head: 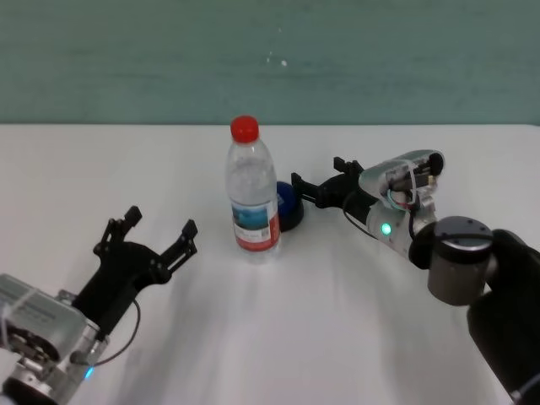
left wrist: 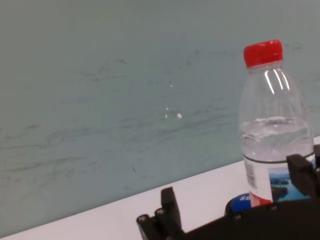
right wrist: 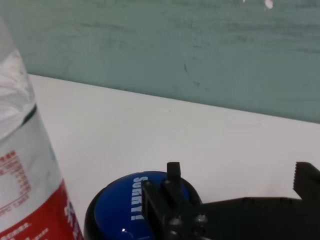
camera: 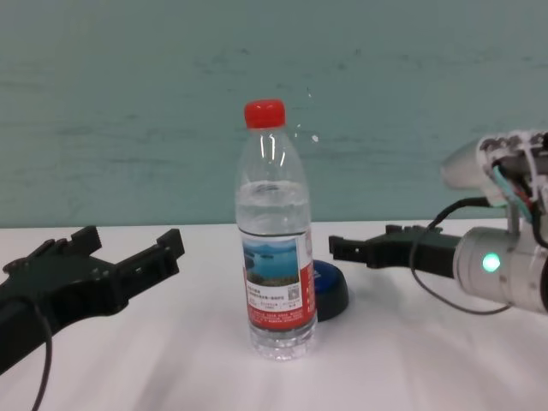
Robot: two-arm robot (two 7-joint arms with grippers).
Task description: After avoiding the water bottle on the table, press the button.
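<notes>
My left gripper (head: 156,228) is parked over the near left part of the table (head: 278,337), fingers spread wide and holding nothing, well apart from the work. Next comes the water bottle (head: 251,192), upright near the table's centre, roughly two-thirds full with its red cap on; I judge it top-heavy enough to tip from a sideways knock, with a smooth, slippery thin wall, so I treat it as a thing to clear, not to grasp. Just beyond it and to its right sits the button (right wrist: 131,205), a low blue dome on a black base, partly hidden by the bottle in the head view and touching or nearly touching it; I cannot tell which. It should be rigid and needs a downward push on the dome's crown, no grip. My right gripper (head: 321,181) hovers just right of the button, slightly above it, fingers parted and empty. The table's right half and far edge give open room, so the approach from the right stays clear; the tight margin is on the bottle side.
</notes>
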